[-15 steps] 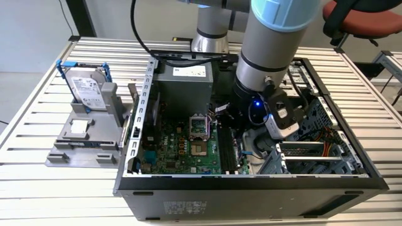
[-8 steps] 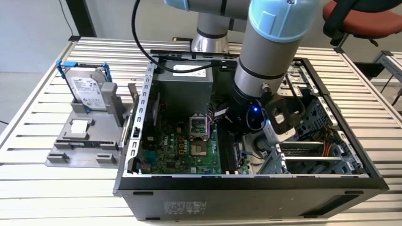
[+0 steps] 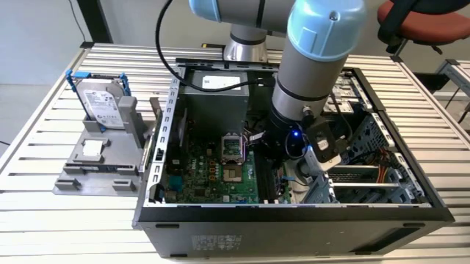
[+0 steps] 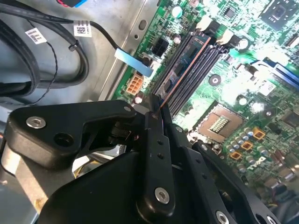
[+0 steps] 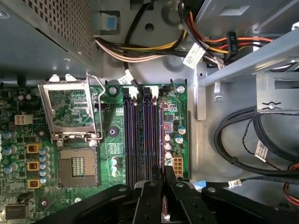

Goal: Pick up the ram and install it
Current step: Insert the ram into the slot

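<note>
The ram (image 4: 184,72) shows edge-on in the second wrist view as a thin dark strip with a coppery edge. It runs out from between the black fingers (image 4: 159,140) of my gripper (image 4: 157,108), which is shut on its near end. The strip lies along the black memory slots (image 5: 140,135) of the green motherboard (image 5: 112,135), at the slot nearest the board's edge. I cannot tell whether it is seated. In the first wrist view my gripper (image 5: 164,179) sits at the near end of those slots. In the exterior view the arm's wrist (image 3: 294,140) reaches down into the open computer case (image 3: 294,212).
A silver hard drive in a blue frame (image 3: 103,104) stands in a grey holder at the exterior view's left. The open processor socket (image 5: 77,165) lies beside the slots. Black cables (image 5: 243,135) and a metal drive cage (image 3: 375,143) crowd the other side. The power supply (image 3: 213,91) sits behind.
</note>
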Controlling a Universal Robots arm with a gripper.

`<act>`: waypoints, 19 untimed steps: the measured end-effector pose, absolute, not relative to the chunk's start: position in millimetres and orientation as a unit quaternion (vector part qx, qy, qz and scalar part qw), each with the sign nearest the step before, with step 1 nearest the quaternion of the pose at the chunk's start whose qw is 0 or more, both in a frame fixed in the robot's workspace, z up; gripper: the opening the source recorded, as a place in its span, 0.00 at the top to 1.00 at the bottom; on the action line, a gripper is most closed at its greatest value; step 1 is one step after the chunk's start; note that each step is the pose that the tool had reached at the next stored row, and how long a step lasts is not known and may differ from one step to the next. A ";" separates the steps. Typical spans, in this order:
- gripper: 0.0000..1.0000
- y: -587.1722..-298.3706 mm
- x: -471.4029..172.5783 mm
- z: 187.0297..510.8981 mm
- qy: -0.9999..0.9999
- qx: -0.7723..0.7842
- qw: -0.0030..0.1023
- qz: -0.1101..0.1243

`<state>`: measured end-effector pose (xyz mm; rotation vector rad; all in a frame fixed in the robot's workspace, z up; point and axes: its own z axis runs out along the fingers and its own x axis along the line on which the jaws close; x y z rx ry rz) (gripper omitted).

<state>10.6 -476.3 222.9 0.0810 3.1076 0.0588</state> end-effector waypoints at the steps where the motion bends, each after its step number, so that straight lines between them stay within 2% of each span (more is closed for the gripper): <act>1: 1.00 -476.0 10.6 221.2 0.999 0.026 0.016 0.019; 19: 1.00 -475.2 7.6 219.3 0.999 0.025 0.016 0.017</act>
